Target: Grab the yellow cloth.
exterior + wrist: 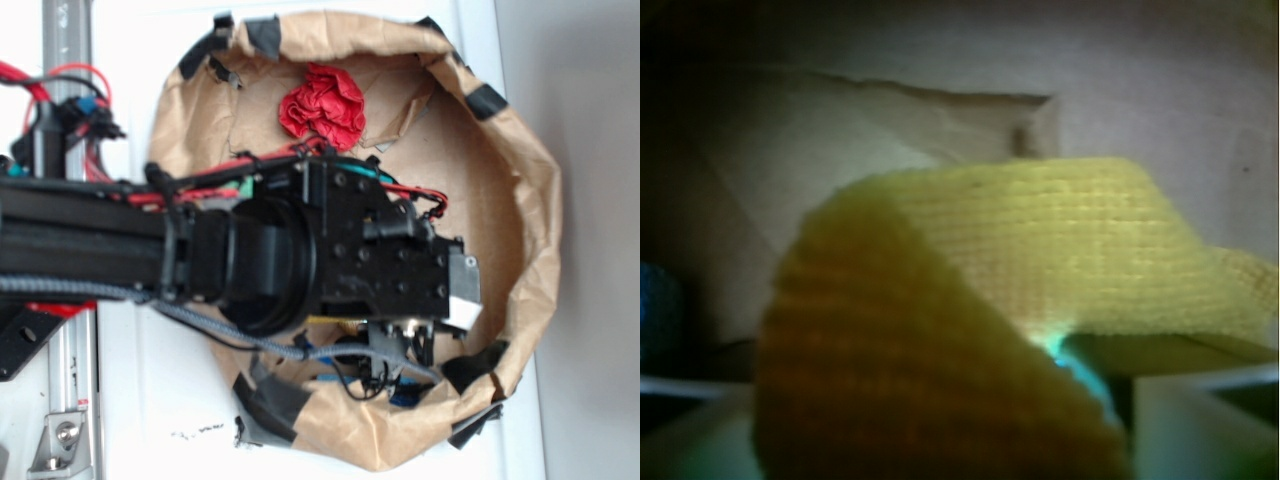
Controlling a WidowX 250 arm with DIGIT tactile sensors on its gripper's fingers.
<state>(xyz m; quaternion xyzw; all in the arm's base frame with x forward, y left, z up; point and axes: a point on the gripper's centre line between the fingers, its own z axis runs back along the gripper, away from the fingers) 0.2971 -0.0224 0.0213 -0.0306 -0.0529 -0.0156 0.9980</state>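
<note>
The black arm (pixel 150 250) reaches in from the left edge of the exterior view and covers the middle of a wide basin of crumpled brown paper (pixel 520 200), whose rim is patched with strips of dark tape (pixel 265 405). Red wires (pixel 240 165) run along the arm's upper side, and a metal rail (pixel 65 50) stands behind it on the white table (pixel 150 400). The gripper (pixel 440 300) sits at the arm's right end, low inside the paper basin, and its fingertips are hidden beneath its own housing in this view.

A red cloth (pixel 323 103) lies bunched near the far wall of the basin, well apart from the gripper.

In the wrist view the yellow cloth (pixel 1040 240) fills most of the frame — a woven, folded rag directly in front of the camera, with 1 fold rising close to the lens in shadow. A small patch of something teal or green (pixel 1080 370) shows under the fold. Pale finger (pixel 1200 420) edges sit at the bottom corners, just beside the cloth; whether they are pressed onto it or released cannot be told from either view.
</note>
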